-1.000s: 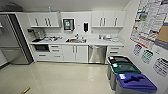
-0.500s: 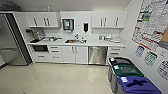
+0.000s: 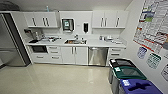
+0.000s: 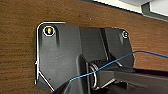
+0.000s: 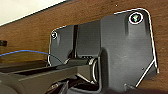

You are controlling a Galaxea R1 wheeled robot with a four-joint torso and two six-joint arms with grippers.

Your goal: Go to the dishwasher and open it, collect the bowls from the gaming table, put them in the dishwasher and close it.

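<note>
I am facing the kitchenette from across the pale floor (image 3: 55,80), and the dishwasher (image 3: 98,56) sits shut under the worktop (image 3: 100,44), between the white double-door cabinet (image 3: 74,55) below the sink (image 3: 75,41) and the drawer stack (image 3: 115,53) at the worktop's right end. Its steel front catches the light, and its bar handle runs just under the worktop's front edge.

What could go wrong, as I judge it: the row of lidded bins along the right wall, black (image 3: 121,63), green (image 3: 128,72) and blue (image 3: 140,86), stands close to my line toward the dishwasher. If I drift right, my base or right arm could clip them. The dishwasher door will drop down and outward, so stopping too near would leave it no room. Stopping too far to the left would put me at the white cabinet doors, whose dark vertical handles I could wrongly reach for. The glare on the steel could also make the handle harder to place.

As for my jaws, I cannot tell how far open either pair stands. Both wrist views show my own dark plate over a brown wood-grained surface (image 4: 20,50), with a thin blue cable (image 4: 112,62) crossing, and no fingers that I can make out. I see nothing held by either one. Neither the bowls nor the gaming table are in front of me here.
</note>
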